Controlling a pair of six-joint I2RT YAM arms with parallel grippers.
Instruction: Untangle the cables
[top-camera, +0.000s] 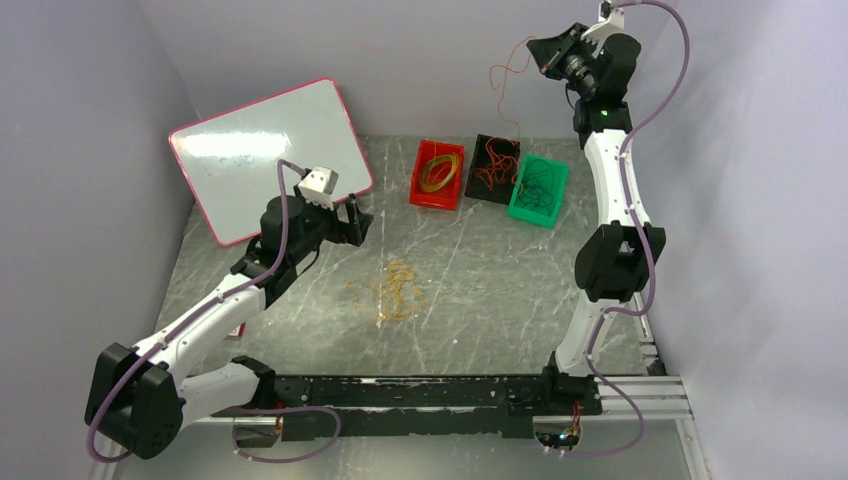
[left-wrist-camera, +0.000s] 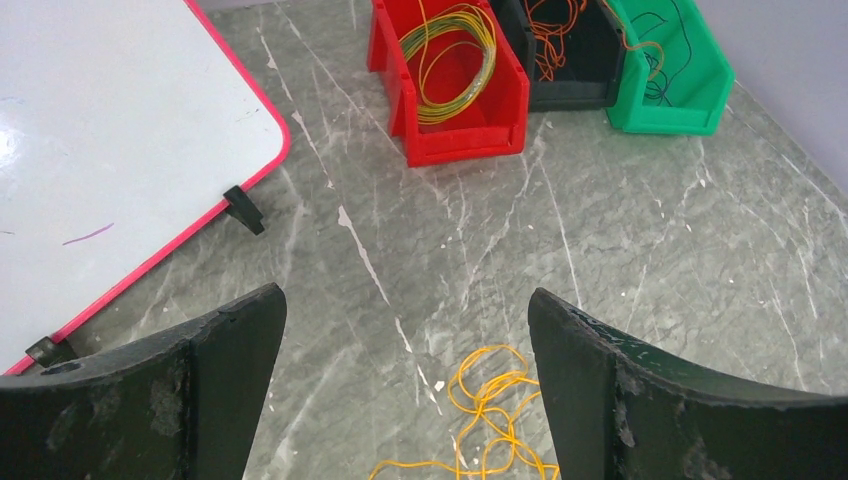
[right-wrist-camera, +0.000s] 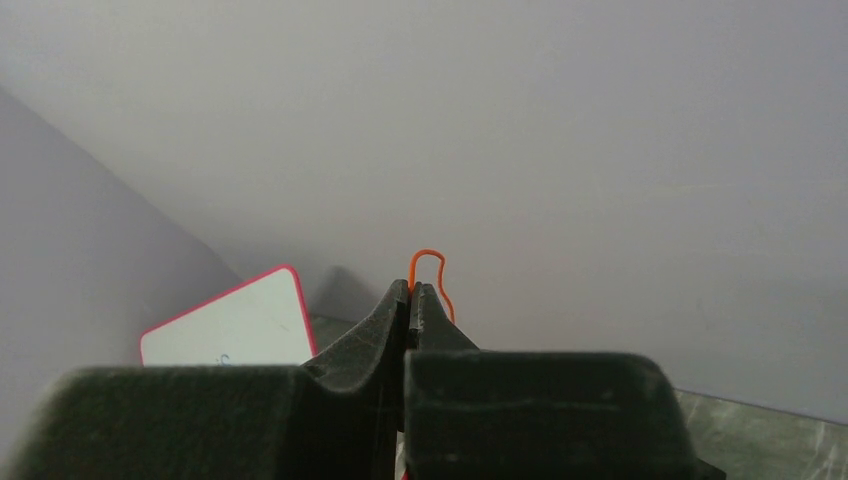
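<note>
Cables (top-camera: 388, 292) lie in a loose yellow and orange tangle on the grey marbled table (top-camera: 480, 300), near its middle, between the two arms and closer to the left one. One orange-red cable (top-camera: 505, 85) is partly lifted off the table. It hangs in the air near the back wall, above the black bin (top-camera: 478, 192), and its thin strand curls down from the right gripper (top-camera: 538, 47), which is raised high. That gripper's jaws are pressed together on the strand, and the right wrist view shows a small orange loop poking out just past the closed fingertips. The cable's lower end reaches into the bin.

The left gripper (left-wrist-camera: 405, 305) hovers above the table just beside the tangle, jaws spread wide with nothing between them. In its wrist view the yellow loops lie at the bottom edge, between the two dark fingers.

Three bins stand in a row at the far side of the table. The red bin (top-camera: 420, 185) holds a coil of yellow cables, the black bin just beside it holds orange-red ones, and the green bin (top-camera: 532, 217), on the right and touching the black one, holds dark ones. A whiteboard (top-camera: 270, 150) with a pink-red frame stands tilted at the far left.
</note>
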